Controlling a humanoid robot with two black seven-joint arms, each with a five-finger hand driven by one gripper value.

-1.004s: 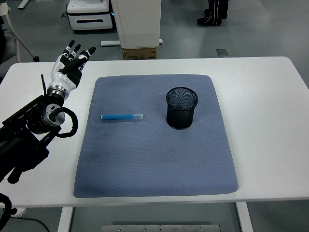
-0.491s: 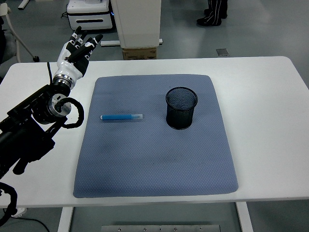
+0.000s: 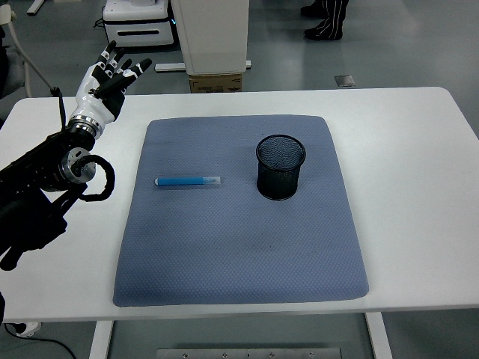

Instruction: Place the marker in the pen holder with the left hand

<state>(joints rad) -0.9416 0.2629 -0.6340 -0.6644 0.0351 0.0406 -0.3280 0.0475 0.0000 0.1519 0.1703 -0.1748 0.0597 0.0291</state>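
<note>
Marker: ungrasped, flat on mat. Pen holder: empty. Left hand: fingers spread, far-left, holding nothing.

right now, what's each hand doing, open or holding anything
Left hand: open, fingers spread, holding nothing, away from the marker.
Right hand: not in view.

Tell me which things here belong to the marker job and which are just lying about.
Part of the job:
- blue marker with clear cap, lying flat on the mat
- black mesh pen holder, upright, to the marker's right
- left hand, fingers spread, holding nothing

Just there:
- grey-blue textured mat
- white table
- cardboard box beyond the table
</note>
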